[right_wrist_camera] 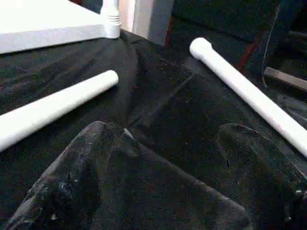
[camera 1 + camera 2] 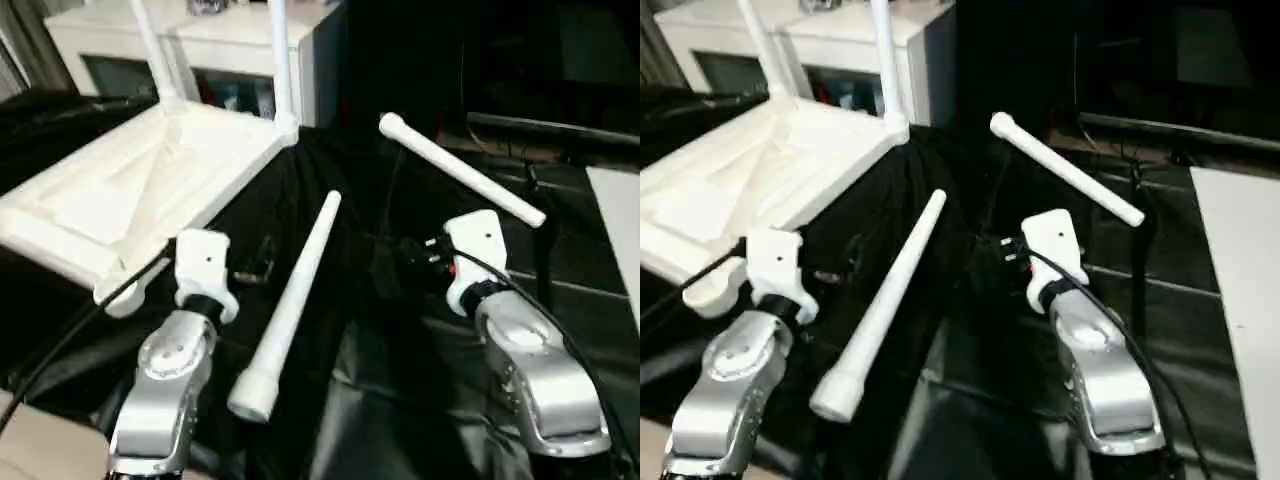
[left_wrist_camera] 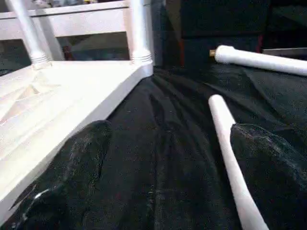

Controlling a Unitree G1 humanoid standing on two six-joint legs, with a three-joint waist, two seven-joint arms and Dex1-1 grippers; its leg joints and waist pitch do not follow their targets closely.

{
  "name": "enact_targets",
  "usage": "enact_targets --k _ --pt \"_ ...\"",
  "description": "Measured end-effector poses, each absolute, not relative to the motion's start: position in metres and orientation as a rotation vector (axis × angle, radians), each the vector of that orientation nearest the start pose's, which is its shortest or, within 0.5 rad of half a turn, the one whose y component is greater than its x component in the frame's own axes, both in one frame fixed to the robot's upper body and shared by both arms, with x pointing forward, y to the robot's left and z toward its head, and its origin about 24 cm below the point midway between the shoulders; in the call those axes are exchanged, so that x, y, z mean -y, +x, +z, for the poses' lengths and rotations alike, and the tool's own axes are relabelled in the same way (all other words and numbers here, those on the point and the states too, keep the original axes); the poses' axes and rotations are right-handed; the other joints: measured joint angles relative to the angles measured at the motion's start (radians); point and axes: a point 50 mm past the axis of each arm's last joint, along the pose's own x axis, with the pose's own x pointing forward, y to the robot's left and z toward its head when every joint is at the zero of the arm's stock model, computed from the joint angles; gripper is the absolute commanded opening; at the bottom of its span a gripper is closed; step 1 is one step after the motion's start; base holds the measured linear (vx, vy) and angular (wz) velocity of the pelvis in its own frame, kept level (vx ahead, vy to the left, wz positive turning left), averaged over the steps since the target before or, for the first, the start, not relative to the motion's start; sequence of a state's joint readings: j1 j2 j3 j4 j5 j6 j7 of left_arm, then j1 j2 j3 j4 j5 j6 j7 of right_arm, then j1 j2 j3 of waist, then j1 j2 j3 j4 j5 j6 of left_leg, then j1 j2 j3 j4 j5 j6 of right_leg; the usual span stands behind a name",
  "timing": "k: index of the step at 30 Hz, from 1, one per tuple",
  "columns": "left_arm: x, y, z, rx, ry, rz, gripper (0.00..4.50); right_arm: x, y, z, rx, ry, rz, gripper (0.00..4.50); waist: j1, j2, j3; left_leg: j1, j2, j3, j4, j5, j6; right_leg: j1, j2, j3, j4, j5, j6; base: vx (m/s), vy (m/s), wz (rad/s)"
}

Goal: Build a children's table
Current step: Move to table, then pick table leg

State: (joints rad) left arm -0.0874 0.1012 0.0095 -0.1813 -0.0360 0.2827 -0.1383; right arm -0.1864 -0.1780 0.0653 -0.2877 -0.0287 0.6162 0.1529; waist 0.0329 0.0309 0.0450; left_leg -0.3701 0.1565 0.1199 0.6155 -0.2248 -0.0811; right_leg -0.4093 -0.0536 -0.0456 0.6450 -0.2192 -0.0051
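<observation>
Left gripper: black fingers spread wide, holding nothing, hovering over the black cloth between the white plastic ribbed table top and a loose white tapered tube leg. Right gripper: fingers likewise apart, empty, above cloth between that leg and a second loose white leg. Top lay upside down, two legs standing in its far corner sockets.

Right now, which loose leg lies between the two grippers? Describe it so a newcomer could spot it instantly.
Start at the upturned table top with two legs already standing in its far sockets. On the black cloth beside it lie two loose legs; the middle leg lies between the forearms, wide end toward the robot, while the far leg lies crosswise beyond the right gripper.
</observation>
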Motion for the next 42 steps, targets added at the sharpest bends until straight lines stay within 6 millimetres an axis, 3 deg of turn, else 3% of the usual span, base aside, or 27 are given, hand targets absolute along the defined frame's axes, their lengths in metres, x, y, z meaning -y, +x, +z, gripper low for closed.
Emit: enact_targets --k 2,3,6,7,8,10,11,12,13,14,15,16,17,18,19,20,21,22,23,24,26,29,31,32,36,39,42 --pt "-0.157 0.268 0.08 -0.019 0.077 -0.148 4.46 0.148 0.278 0.094 -0.168 -0.212 0.199 3.79 -0.001 0.0 0.0 0.002 0.0 0.002 0.0 0.0 0.0 0.004 0.0 0.002 -0.002 0.0 0.0 0.0 0.0 0.0" --pt "-0.158 0.268 0.081 -0.016 0.083 -0.145 4.46 0.15 0.278 0.094 -0.171 -0.216 0.197 3.79 0.0 0.002 0.002 -0.003 -0.004 -0.008 0.0 0.002 0.003 0.008 -0.006 -0.009 -0.005 0.002 -0.001 0.0 0.0 0.0" --pt "-0.157 0.271 0.085 0.001 0.094 -0.136 4.46 0.152 0.278 0.095 -0.165 -0.226 0.186 3.79 -0.014 0.022 0.007 -0.029 -0.011 -0.067 0.003 0.01 0.009 0.03 -0.015 -0.071 -0.033 0.013 -0.014 0.013 0.0 0.43" --pt "-0.159 0.272 0.086 0.003 0.101 -0.131 4.46 0.15 0.278 0.095 -0.162 -0.221 0.191 3.79 -0.024 0.032 0.009 -0.032 -0.012 -0.098 0.005 0.023 0.007 0.037 -0.006 -0.083 -0.033 0.008 -0.03 0.055 -0.055 0.59" --pt "-0.161 0.272 0.086 0.002 0.107 -0.124 4.46 0.147 0.278 0.094 -0.162 -0.213 0.201 3.79 -0.03 0.037 0.013 -0.033 -0.018 -0.124 0.004 0.027 0.008 0.042 0.004 -0.083 -0.019 -0.005 -0.054 0.055 -0.055 0.59" --pt "-0.164 0.272 0.087 0.004 0.113 -0.115 4.46 0.141 0.278 0.094 -0.161 -0.2 0.216 3.79 -0.036 0.037 0.014 -0.031 -0.038 -0.183 0.003 0.034 -0.003 0.034 0.028 -0.051 0.043 -0.064 -0.14 0.043 -0.147 0.7" --pt "-0.165 0.272 0.087 0.005 0.117 -0.112 4.46 0.141 0.278 0.094 -0.161 -0.202 0.213 3.79 -0.035 0.033 0.013 -0.031 -0.049 -0.206 -0.004 0.04 -0.013 0.033 0.033 -0.042 0.055 -0.079 -0.15 0.034 -0.181 0.76" --pt "-0.166 0.272 0.087 0.004 0.115 -0.105 4.46 0.142 0.278 0.094 -0.16 -0.196 0.203 3.79 -0.031 0.028 0.012 -0.025 -0.05 -0.214 -0.019 0.044 -0.016 0.03 0.036 -0.039 0.062 -0.085 -0.146 0.038 -0.242 0.68" --pt "-0.167 0.272 0.086 -0.001 0.104 -0.093 4.46 0.141 0.278 0.094 -0.157 -0.183 0.199 3.79 -0.019 0.022 0.012 -0.022 -0.042 -0.19 -0.021 0.037 0.012 0.041 0.043 -0.04 0.05 -0.082 -0.137 0.056 -0.264 0.41" --pt "-0.166 0.272 0.086 0.001 0.094 -0.092 4.46 0.143 0.278 0.094 -0.158 -0.176 0.186 3.79 0.002 0.015 0.015 -0.041 -0.028 -0.135 0.064 0.002 0.073 0.044 0.047 -0.039 0.04 -0.073 -0.118 0.056 -0.264 0.41" --pt "-0.163 0.272 0.085 0.001 0.084 -0.1 4.46 0.146 0.279 0.093 -0.16 -0.169 0.168 3.79 0.014 0.003 0.019 -0.053 -0.032 -0.079 0.153 -0.015 0.1 0.048 0.047 -0.03 0.033 -0.064 -0.092 0.032 -0.228 0.02" --pt "-0.161 0.272 0.086 0.001 0.08 -0.107 4.46 0.148 0.279 0.094 -0.156 -0.169 0.154 3.79 0.024 -0.008 0.019 -0.036 -0.065 -0.044 0.163 -0.021 0.107 0.048 0.049 -0.027 0.026 -0.061 -0.079 -0.009 -0.204 0.0" --pt "-0.16 0.273 0.087 0.005 0.081 -0.111 4.46 0.151 0.279 0.095 -0.154 -0.172 0.143 3.79 0.026 -0.005 0.018 -0.02 -0.087 -0.03 0.126 -0.022 0.112 0.045 0.059 -0.026 0.017 -0.049 -0.07 -0.009 -0.204 0.0" --pt "-0.16 0.273 0.087 0.006 0.082 -0.113 4.46 0.154 0.279 0.095 -0.155 -0.175 0.135 3.79 0.027 -0.001 0.021 -0.004 -0.104 -0.025 0.077 -0.023 0.113 0.044 0.075 -0.031 0.002 -0.041 -0.073 -0.026 -0.17 0.08" --pt "-0.16 0.273 0.087 0.007 0.086 -0.113 4.46 0.156 0.279 0.095 -0.155 -0.171 0.125 3.79 0.029 0.018 0.021 0.001 -0.105 -0.031 0.036 -0.044 0.122 0.044 0.096 -0.045 -0.015 -0.03 -0.069 -0.035 -0.134 0.0" --pt "-0.161 0.273 0.085 -0.001 0.086 -0.111 4.46 0.157 0.278 0.093 -0.161 -0.165 0.12 3.79 0.027 0.024 0.02 -0.001 -0.086 -0.036 0.032 -0.042 0.119 0.044 0.105 -0.057 -0.028 -0.02 -0.055 -0.035 -0.134 0.0" --pt "-0.161 0.272 0.084 -0.008 0.086 -0.11 4.46 0.157 0.278 0.093 -0.163 -0.161 0.12 3.79 0.022 0.03 0.021 0.0 -0.072 -0.037 0.028 -0.038 0.113 0.04 0.104 -0.067 -0.028 -0.022 -0.02 -0.006 -0.12 0.06" --pt "-0.163 0.272 0.084 -0.008 0.089 -0.105 4.46 0.155 0.279 0.094 -0.16 -0.151 0.128 3.79 0.001 0.026 0.02 -0.002 -0.07 -0.029 0.029 -0.029 0.098 0.011 0.086 -0.021 0.027 -0.035 0.016 0.002 -0.086 0.21" --pt "-0.163 0.273 0.084 -0.008 0.088 -0.1 4.46 0.154 0.278 0.093 -0.161 -0.141 0.132 3.79 -0.005 0.021 0.021 -0.006 -0.075 -0.02 0.04 -0.029 0.095 0.005 0.05 0.018 0.041 -0.045 0.006 0.002 -0.086 0.21" --pt "-0.161 0.273 0.085 -0.006 0.084 -0.101 4.46 0.154 0.278 0.092 -0.17 -0.137 0.131 3.79 -0.002 0.013 0.024 -0.009 -0.073 -0.01 0.047 -0.03 0.094 0.0 0.022 0.024 0.046 -0.034 -0.009 -0.035 -0.028 0.2" --pt "-0.161 0.272 0.083 -0.01 0.082 -0.1 4.46 0.154 0.277 0.09 -0.182 -0.13 0.13 3.79 0.005 0.016 0.035 -0.006 -0.07 -0.017 0.032 -0.026 0.09 0.006 0.028 0.021 0.032 -0.03 -0.018 -0.069 -0.038 -0.01" --pt "-0.162 0.269 0.08 -0.026 0.079 -0.097 4.46 0.155 0.277 0.09 -0.183 -0.113 0.123 3.79 -0.002 0.007 0.043 0.004 -0.06 -0.013 0.007 -0.013 0.057 0.011 0.032 0.015 0.015 -0.03 -0.019 -0.082 -0.055 -0.01" --pt "-0.163 0.268 0.079 -0.035 0.081 -0.095 4.46 0.155 0.278 0.091 -0.179 -0.099 0.119 3.79 -0.004 0.005 0.045 0.002 -0.051 -0.008 0.002 -0.005 0.047 0.012 0.031 0.004 -0.004 -0.013 -0.028 0.0 0.0 0.0" --pt "-0.163 0.268 0.079 -0.037 0.082 -0.093 4.5 0.156 0.28 0.093 -0.174 -0.09 0.114 4.12 -0.004 0.004 0.046 0.001 -0.05 -0.006 0.002 -0.001 0.049 0.013 0.03 0.004 -0.008 0.001 -0.03 0.0 0.0 0.0" --pt "-0.165 0.268 0.081 -0.035 0.083 -0.088 4.5 0.178 0.29 0.096 -0.167 -0.042 0.043 4.35 -0.004 0.001 0.05 0.001 -0.05 0.0 0.002 0.0 0.051 0.017 0.028 0.005 -0.018 0.006 -0.03 0.0 0.0 0.0" --pt "-0.168 0.267 0.081 -0.049 0.078 -0.083 4.5 0.2 0.299 0.097 -0.157 -0.032 -0.038 4.45 -0.003 0.005 0.053 0.0 -0.048 0.003 0.002 0.002 0.053 0.021 0.027 0.005 -0.029 0.017 -0.029 0.0 0.0 0.0" --pt "-0.167 0.267 0.081 -0.062 0.064 -0.109 4.5 0.222 0.315 0.098 -0.139 -0.044 -0.095 4.45 -0.001 0.021 0.062 -0.002 -0.047 0.006 0.004 0.003 0.055 0.023 0.027 0.005 -0.036 0.025 -0.033 0.0 0.0 0.0"
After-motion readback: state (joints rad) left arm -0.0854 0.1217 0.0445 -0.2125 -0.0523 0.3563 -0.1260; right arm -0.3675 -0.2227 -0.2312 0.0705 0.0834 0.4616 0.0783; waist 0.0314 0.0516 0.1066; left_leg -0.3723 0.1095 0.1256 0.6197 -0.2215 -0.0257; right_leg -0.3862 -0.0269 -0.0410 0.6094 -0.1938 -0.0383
